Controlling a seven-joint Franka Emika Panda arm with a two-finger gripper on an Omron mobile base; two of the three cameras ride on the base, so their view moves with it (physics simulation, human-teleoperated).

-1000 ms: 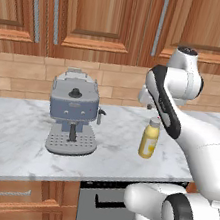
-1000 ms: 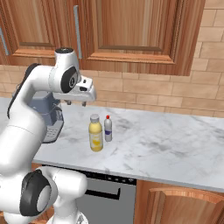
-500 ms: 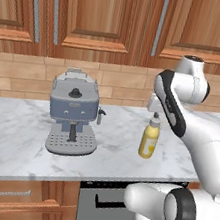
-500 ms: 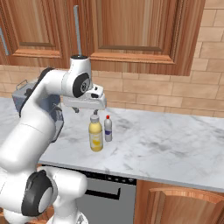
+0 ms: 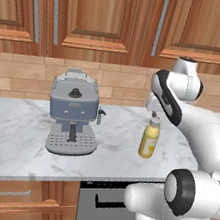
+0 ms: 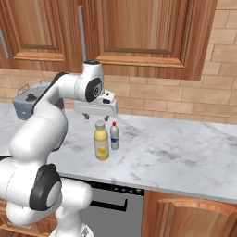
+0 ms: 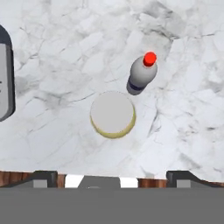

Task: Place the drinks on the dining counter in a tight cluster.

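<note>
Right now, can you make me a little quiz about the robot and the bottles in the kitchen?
1. True or false: the yellow bottle lies on its side.
2. What colour is the cap of the small white bottle?
3. The gripper is: A) clamped on the yellow bottle, B) open above it, C) holding the coffee machine.

Key: 1 false, it stands upright on the marble counter. 2 red. 3 B.

Two bottles on desk (image 6: 185,157): stout bottle (image 6: 101,144) just beside small bottle (image 6: 114,136), possibly not touching; coffee machine (image 5: 74,112) well left.
</note>
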